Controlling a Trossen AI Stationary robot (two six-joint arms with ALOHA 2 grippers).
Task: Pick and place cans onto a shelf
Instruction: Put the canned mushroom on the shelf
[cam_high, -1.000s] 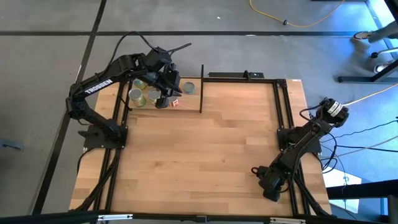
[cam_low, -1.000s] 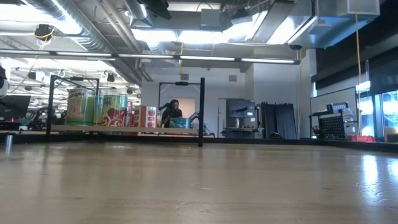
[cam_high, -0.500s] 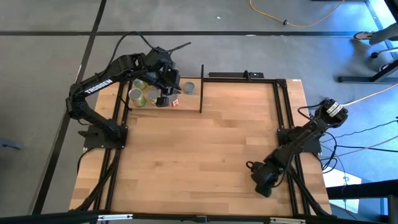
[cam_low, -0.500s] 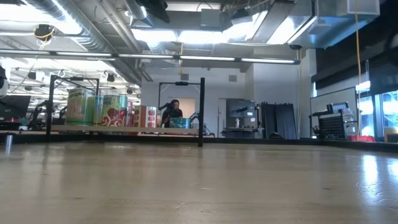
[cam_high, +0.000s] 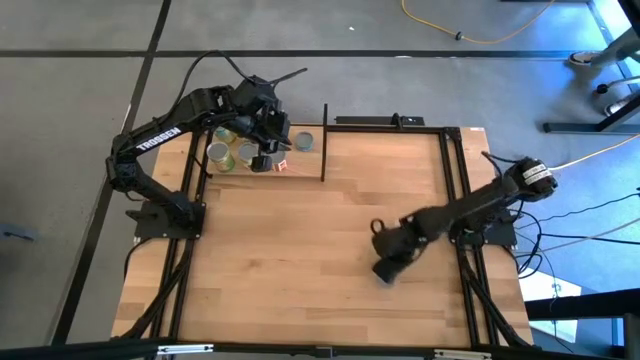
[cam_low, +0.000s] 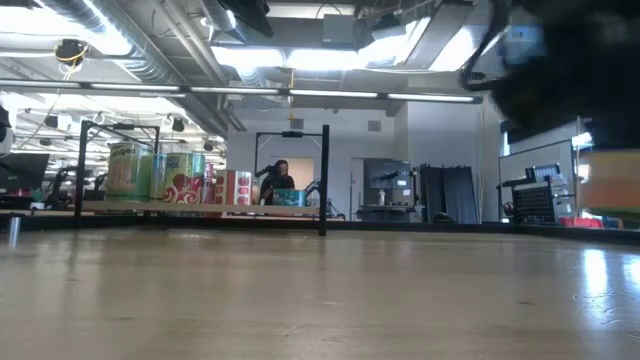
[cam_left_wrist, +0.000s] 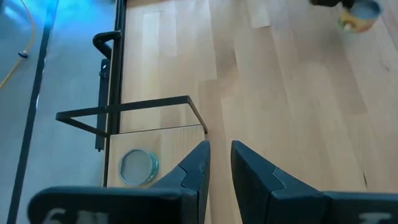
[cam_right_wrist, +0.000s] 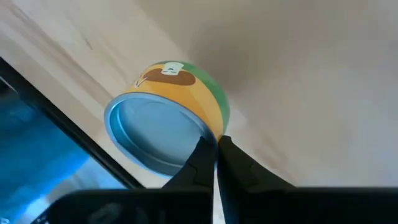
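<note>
One second ago our right gripper (cam_high: 388, 262) was open at the near right corner. Now it is clamped on the yellow-green can (cam_right_wrist: 168, 118) by its rim and swings left over mid-table, so this can is on its way. Our left gripper (cam_high: 265, 160) hangs open and empty over the far-left shelf (cam_high: 310, 165).

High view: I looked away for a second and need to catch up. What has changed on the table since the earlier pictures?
The right gripper swung from the table's right edge inward toward the middle and shut. A yellow-and-green can lies right at its tips; whether it is pinched I cannot tell. The left gripper stayed over the shelf, and the shelved cans did not move.
</note>
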